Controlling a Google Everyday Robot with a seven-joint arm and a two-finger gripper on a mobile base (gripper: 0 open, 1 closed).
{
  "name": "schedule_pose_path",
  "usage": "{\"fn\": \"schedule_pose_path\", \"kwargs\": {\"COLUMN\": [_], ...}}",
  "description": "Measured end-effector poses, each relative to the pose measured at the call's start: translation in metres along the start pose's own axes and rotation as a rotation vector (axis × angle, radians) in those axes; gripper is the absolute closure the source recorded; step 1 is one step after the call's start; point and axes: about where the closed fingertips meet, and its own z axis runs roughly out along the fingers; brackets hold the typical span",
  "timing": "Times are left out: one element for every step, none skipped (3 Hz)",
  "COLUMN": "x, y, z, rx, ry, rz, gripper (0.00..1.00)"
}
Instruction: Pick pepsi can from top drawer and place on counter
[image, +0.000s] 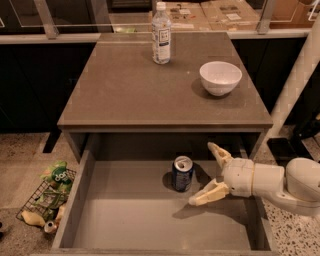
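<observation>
Inside the top drawer (125, 220), which stands pulled out, the pepsi can (182, 174) sits upright on the flat grey floor, toward the back and about midway across. Just to the right of the can is the gripper (200, 174), reaching in from the right at roughly the can's height. Its two fingers (219, 154) are spread wide, one tip pointing behind and right of the can, the other lying in front and right of it. Neither finger appears to touch the can, and the can is not yet between them.

Behind and above the can lies the counter (130, 90). It carries a water bottle (161, 34) far behind the can and a white bowl (220, 77) behind and to the can's right. Well to the left of the can, on the floor outside the drawer, is a wire basket of green snack bags (52, 192).

Judged from this, the task is in its early part. The drawer is open and the approach looks nearly made, but nothing is grasped, lifted or placed. What is left appears to be sliding the open jaws leftward until the can's body stands between them and closing on it. The can must then be raised clear of the drawer and set down on the bare stretch of counter directly behind it.
</observation>
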Motion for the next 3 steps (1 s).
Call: {"fn": "schedule_pose_path", "kwargs": {"x": [0.008, 0.014, 0.014], "y": [0.0, 0.001, 0.001], "z": [0.02, 0.034, 0.043], "rx": [-0.001, -0.011, -0.018], "ry": [-0.03, -0.06, -0.096], "rz": [0.016, 0.029, 0.033], "gripper": [0.0, 0.0, 0.18]}}
